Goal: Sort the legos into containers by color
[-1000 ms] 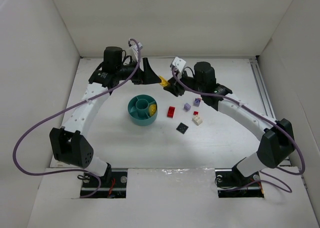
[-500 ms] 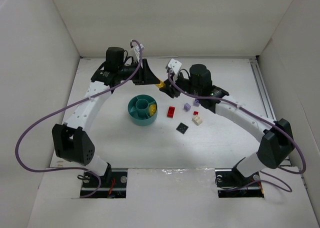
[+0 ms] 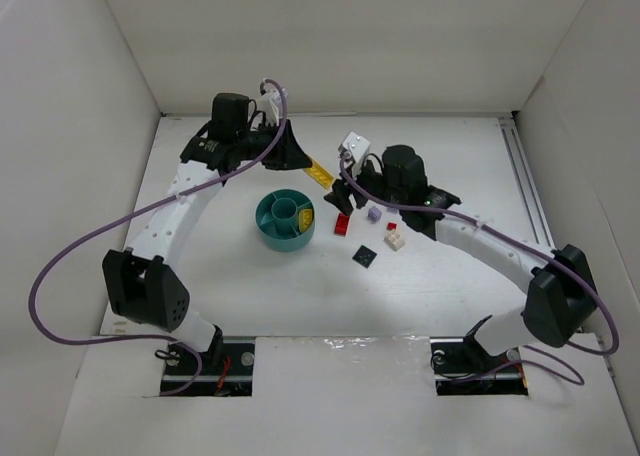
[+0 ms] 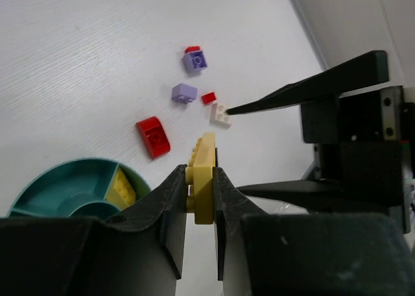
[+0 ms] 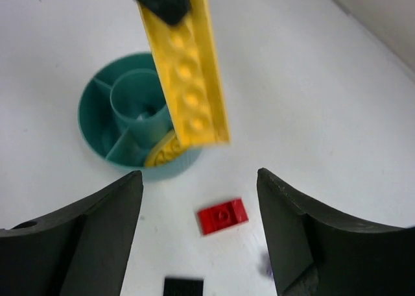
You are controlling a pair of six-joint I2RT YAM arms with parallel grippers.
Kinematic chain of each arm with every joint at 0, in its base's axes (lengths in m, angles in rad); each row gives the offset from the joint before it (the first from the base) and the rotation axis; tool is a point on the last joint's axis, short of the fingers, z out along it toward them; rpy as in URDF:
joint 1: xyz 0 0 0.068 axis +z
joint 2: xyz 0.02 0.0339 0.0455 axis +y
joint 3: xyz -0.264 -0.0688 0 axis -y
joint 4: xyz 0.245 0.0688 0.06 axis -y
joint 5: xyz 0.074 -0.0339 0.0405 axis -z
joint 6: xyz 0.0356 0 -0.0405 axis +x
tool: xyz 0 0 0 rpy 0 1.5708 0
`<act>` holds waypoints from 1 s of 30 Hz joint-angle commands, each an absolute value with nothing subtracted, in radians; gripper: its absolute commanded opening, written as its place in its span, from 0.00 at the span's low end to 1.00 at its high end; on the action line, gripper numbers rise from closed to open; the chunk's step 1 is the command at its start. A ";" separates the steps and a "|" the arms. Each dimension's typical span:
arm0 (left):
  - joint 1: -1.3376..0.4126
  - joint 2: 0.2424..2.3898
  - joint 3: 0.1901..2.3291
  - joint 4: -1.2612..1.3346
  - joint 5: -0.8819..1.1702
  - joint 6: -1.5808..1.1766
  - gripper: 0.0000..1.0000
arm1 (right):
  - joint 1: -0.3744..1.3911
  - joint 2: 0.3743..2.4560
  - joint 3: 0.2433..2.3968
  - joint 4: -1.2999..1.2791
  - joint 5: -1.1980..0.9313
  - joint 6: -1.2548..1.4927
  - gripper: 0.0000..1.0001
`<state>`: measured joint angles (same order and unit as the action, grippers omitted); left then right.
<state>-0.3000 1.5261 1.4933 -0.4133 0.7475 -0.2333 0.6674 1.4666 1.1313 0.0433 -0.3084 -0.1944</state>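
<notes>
My left gripper (image 3: 306, 162) is shut on a long yellow plate (image 3: 321, 173), holding it above the table behind the teal dish (image 3: 262, 216); the plate shows edge-on between the fingers in the left wrist view (image 4: 202, 179). My right gripper (image 3: 344, 202) is open and empty, above a red brick (image 3: 343, 224). In the right wrist view the red brick (image 5: 223, 215) lies between the open fingers, with the yellow plate (image 5: 188, 75) hanging over the dish (image 5: 87, 124). One dish wedge holds a yellow brick (image 5: 165, 154).
On the table right of the dish lie a black piece (image 3: 364, 257), a white brick (image 3: 396, 241), a small red piece (image 3: 392, 226) and a lavender brick (image 3: 375, 214). A second lavender brick with red on it (image 4: 194, 61) lies farther off. White walls enclose the table.
My right gripper has drawn away from the yellow plate and come nearer, over the red brick. My left gripper still holds the plate and has barely moved.
</notes>
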 commanded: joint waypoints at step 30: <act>-0.528 1.453 1.391 -0.680 0.172 0.150 0.00 | 0.459 1.175 0.897 -0.098 -0.193 0.072 0.83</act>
